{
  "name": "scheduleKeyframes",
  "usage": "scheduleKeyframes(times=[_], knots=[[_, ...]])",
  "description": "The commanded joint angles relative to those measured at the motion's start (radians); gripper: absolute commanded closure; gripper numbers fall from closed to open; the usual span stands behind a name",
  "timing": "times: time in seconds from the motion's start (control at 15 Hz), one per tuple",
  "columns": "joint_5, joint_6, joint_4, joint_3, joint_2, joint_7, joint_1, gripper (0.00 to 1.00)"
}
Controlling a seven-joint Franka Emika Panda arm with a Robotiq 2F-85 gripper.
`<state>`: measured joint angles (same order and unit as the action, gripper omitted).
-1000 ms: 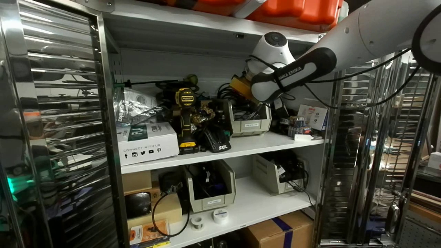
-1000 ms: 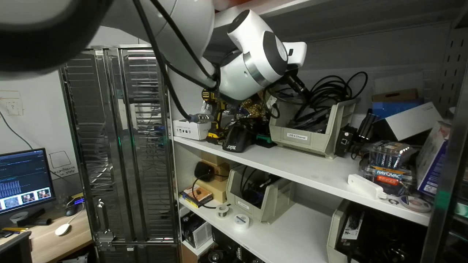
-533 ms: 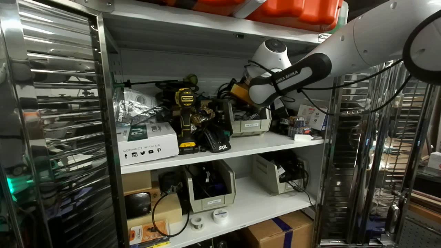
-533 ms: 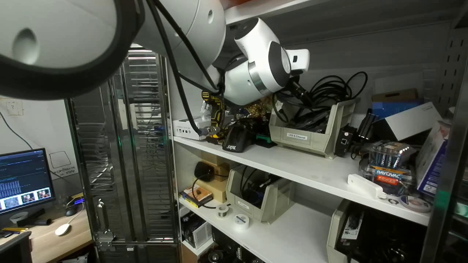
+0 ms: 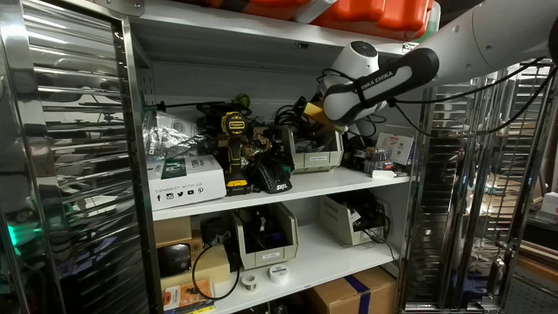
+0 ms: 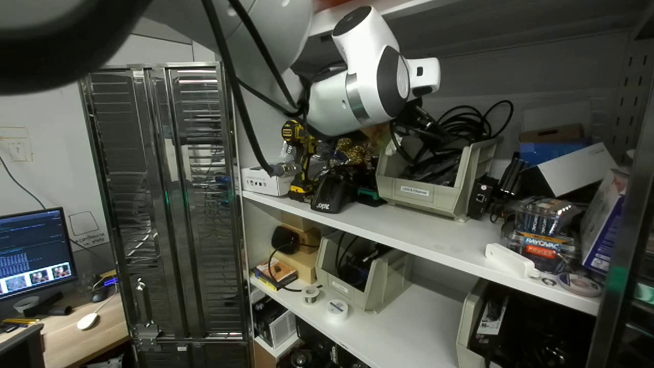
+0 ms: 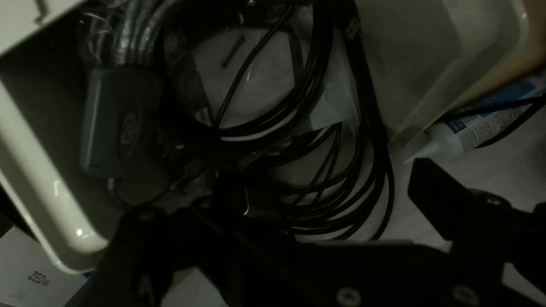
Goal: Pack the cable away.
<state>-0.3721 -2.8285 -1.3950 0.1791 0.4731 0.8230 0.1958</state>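
Black cables lie looped in the beige bin [image 6: 429, 203] labelled USB & Ethernet on the upper shelf. In both exterior views their coils [image 6: 472, 118] rise above its back. In the dark wrist view, a coil [image 7: 294, 113] sits in the bin, and a bundle of cable strands [image 7: 371, 102] curves over its edge. My gripper [image 7: 337, 192] stands open above the bin, its right finger [image 7: 439, 200] well apart from the left. Strands pass below the gap; whether any touches the dark left finger I cannot tell. Which single cable is meant is unclear.
A grey boxed device [image 7: 123, 123] is in the bin. A tube with a nozzle [image 7: 452, 140] lies beside it. A yellow drill [image 5: 235, 148] and a SKIL tool [image 5: 272, 176] stand along the shelf, batteries [image 6: 544, 230] at its end. The shelf above is close overhead.
The arm dipped toward the bin, then rose and shifted to the right in both exterior views. The jaws have opened. The coils above the bin's back look unmoved.
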Motion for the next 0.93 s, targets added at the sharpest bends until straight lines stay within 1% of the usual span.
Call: scheduleKeyframes(times=[0.0, 0.07, 0.13, 0.2, 0.33, 0.53, 0.6, 0.67, 0.87], knots=[[0.242, 0.019, -0.173, -0.043, -0.146, -0.252, -0.026, 0.00], [0.292, 0.035, -0.204, -0.059, -0.175, -0.311, -0.033, 0.00], [0.310, 0.050, -0.230, -0.095, -0.201, -0.344, -0.053, 0.00], [0.241, 0.062, -0.260, -0.042, -0.225, -0.319, 0.004, 0.00], [0.198, 0.075, -0.303, -0.085, -0.265, -0.307, -0.011, 0.00], [0.163, 0.107, -0.353, -0.104, -0.312, -0.320, -0.004, 0.00], [0.168, 0.143, -0.370, -0.102, -0.330, -0.340, 0.000, 0.00], [0.235, 0.189, -0.385, -0.167, -0.350, -0.410, -0.064, 0.00], [0.357, 0.381, -0.426, -0.155, -0.413, -0.595, -0.072, 0.00]])
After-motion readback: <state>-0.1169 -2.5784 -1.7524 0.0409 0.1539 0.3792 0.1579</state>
